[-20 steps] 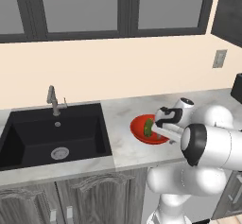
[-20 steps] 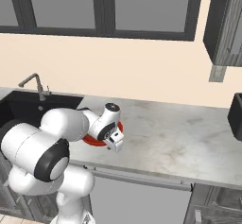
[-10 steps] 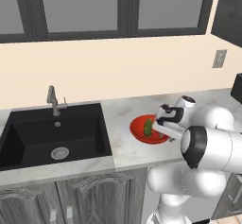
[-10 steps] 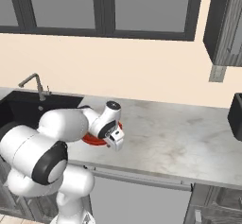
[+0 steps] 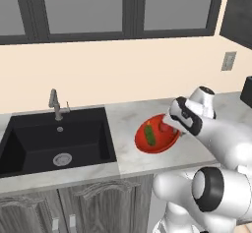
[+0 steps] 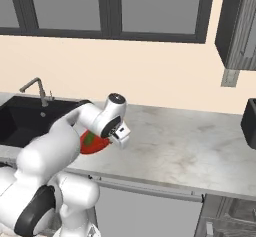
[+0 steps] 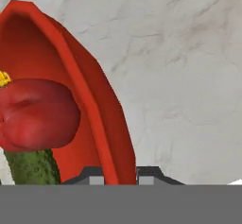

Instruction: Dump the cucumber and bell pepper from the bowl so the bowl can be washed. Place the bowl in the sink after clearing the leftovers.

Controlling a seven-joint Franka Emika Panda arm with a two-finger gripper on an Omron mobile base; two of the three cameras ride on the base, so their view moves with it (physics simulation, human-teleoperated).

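Fingers (image 7: 97,176) straddle bowl (image 7: 101,124) rim — cucumber (image 7: 33,167) half behind bell pepper (image 7: 38,113).

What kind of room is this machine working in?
It looks like a home kitchen, computer-rendered. A black sink with a grey faucet is set in a marble counter, and a red bowl holding vegetables sits beside it.

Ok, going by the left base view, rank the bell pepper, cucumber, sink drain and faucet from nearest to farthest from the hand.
1. Bell pepper: in the bowl, right beside the hand.
2. Cucumber: also in the bowl, a little farther toward the sink.
3. Drain and faucet: both well off across the sink, drain on the basin floor, faucet on the back rim; too close to call.
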